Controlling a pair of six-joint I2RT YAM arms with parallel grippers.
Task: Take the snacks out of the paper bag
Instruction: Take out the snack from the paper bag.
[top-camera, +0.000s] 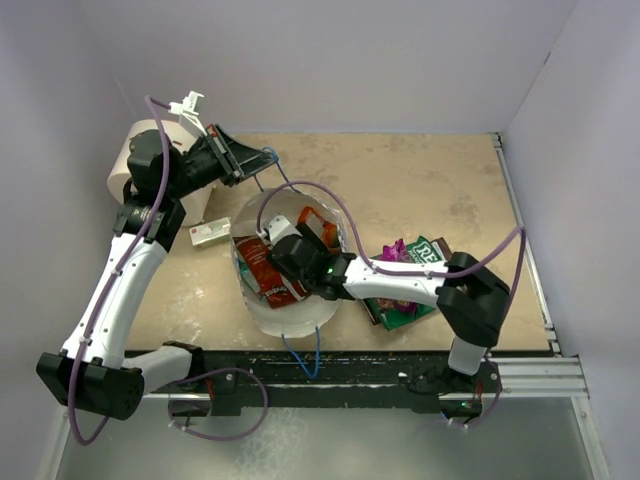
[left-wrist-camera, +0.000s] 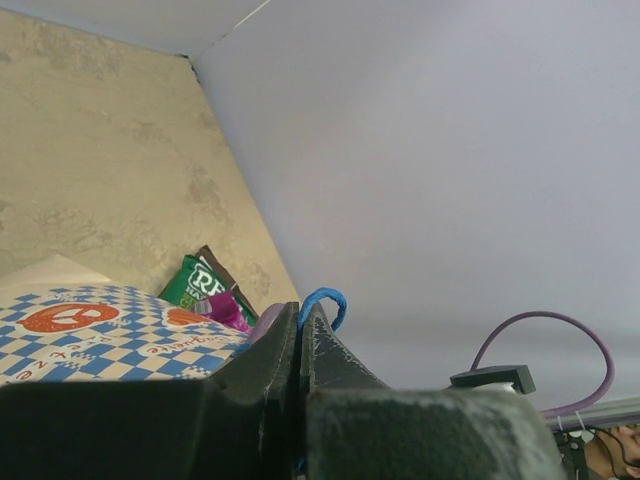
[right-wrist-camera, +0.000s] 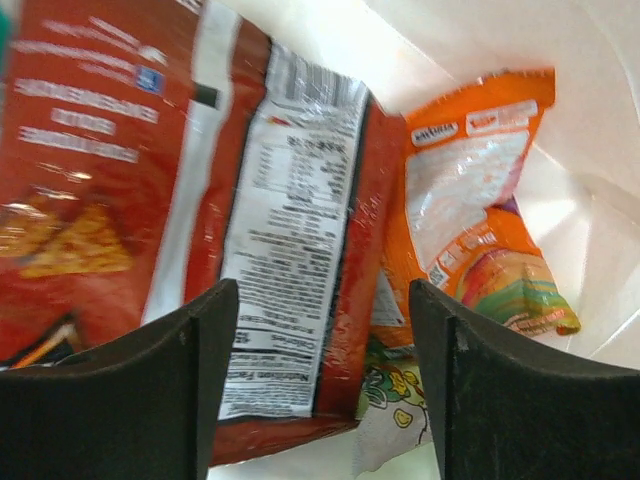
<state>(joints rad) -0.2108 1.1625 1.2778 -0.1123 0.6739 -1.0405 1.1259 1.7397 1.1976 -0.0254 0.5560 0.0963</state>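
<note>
Bag (top-camera: 290, 322) sits mouth-up at the near middle of the table (top-camera: 450, 190), with a green packet (top-camera: 428, 250) just to its right. The right gripper (top-camera: 285, 255) reaches inside the bag, and the left gripper (top-camera: 262, 158) is at the bag's far rim.

Left wrist: jaws are pinched shut on the bag's blue handle (left-wrist-camera: 325, 298).

Right wrist: jaws are spread wide, holding nothing, above a red packet (right-wrist-camera: 200, 200) and an orange packet (right-wrist-camera: 470, 190) inside the bag.

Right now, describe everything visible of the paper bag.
The paper bag is white paper, plain inside, blue-chequered with orange logos outside. Its mouth gapes open. The left gripper is shut on one blue cord handle; a second handle dangles off the near side. The open right gripper reaches inside, over a red-orange packet and an orange packet.
</note>
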